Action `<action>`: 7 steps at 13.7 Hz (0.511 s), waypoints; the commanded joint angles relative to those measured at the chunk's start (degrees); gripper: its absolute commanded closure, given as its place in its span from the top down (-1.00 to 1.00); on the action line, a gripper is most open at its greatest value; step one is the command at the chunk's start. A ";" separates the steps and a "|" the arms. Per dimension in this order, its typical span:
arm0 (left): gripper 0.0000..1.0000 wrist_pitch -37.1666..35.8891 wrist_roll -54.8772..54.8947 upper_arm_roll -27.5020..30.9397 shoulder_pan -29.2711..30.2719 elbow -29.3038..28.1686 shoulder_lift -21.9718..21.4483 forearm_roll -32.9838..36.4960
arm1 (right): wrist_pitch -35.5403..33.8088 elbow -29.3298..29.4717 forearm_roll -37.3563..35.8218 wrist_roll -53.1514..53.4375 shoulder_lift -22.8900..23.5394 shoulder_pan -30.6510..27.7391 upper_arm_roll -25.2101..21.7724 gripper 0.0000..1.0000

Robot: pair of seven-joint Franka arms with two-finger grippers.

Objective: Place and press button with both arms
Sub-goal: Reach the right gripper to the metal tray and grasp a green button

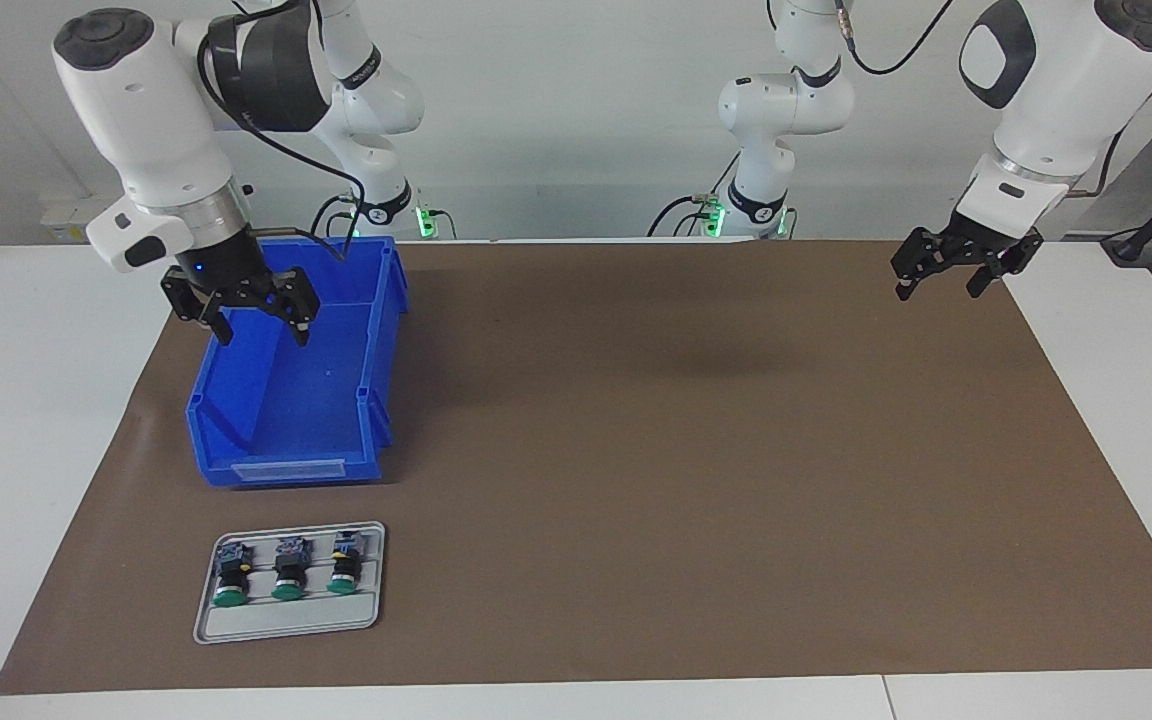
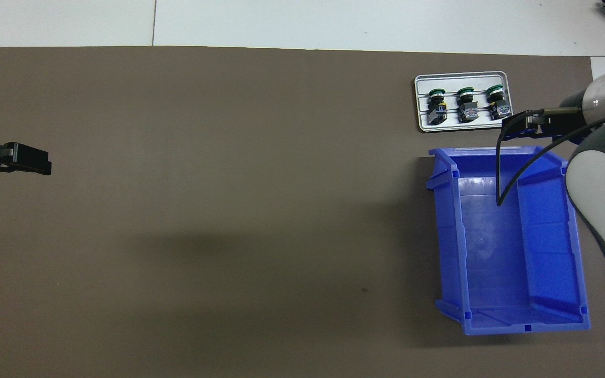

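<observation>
Three green-capped buttons lie side by side on a small grey tray (image 1: 286, 620) toward the right arm's end of the table: one (image 1: 230, 576), a second (image 1: 288, 571) and a third (image 1: 344, 565). In the overhead view they show as a row (image 2: 465, 102) on the tray (image 2: 460, 80). My right gripper (image 1: 258, 330) hangs open over the blue bin (image 1: 286, 470), with nothing between its fingers. My left gripper (image 1: 940, 288) hovers open and empty over the mat's edge at the left arm's end, also seen in the overhead view (image 2: 45, 161).
The empty blue bin (image 2: 447, 236) stands on the brown mat (image 1: 686, 450), nearer to the robots than the tray. A black cable from the right arm hangs over the bin. White table surrounds the mat.
</observation>
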 commanded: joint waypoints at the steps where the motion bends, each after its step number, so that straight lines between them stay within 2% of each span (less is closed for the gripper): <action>1: 1.00 -0.11 -0.58 -0.49 0.62 -1.64 -1.66 0.72 | -0.61 10.49 -0.57 -1.09 10.14 -0.91 0.41 0.84; 7: 1.00 -0.11 -0.58 -0.49 0.54 -1.64 -1.66 0.72 | 5.17 19.65 -1.71 -1.35 22.73 -1.08 0.32 0.77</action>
